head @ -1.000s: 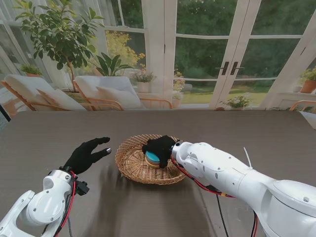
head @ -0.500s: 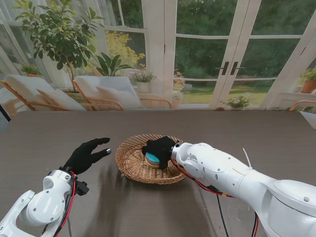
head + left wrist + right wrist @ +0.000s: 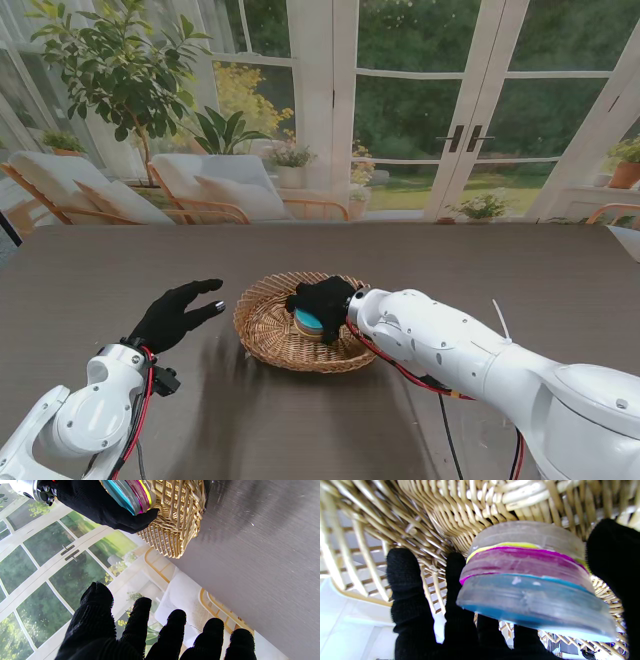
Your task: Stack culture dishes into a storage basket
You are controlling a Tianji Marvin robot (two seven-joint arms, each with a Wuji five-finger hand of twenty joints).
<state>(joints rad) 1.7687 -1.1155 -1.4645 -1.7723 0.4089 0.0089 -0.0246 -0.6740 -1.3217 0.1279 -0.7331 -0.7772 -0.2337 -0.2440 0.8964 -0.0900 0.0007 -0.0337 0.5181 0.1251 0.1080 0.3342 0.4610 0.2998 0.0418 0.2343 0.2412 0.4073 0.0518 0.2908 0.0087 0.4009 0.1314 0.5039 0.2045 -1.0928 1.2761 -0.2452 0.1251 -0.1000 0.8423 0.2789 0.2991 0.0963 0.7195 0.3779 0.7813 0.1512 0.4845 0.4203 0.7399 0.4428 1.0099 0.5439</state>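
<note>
The right hand (image 3: 322, 296) loosens its fingers around the blue-topped culture dish stack (image 3: 309, 321) inside the wicker basket (image 3: 262, 335), while at nine o'clock the left hand (image 3: 176, 313) hovers, fingers apart.

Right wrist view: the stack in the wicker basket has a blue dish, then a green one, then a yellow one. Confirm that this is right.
Not quite. The middle dish is magenta, not green. The right wrist view shows the blue dish, then the magenta one, then the yellow one, all inside the wicker basket, with the right robot hand around the stack.
</note>
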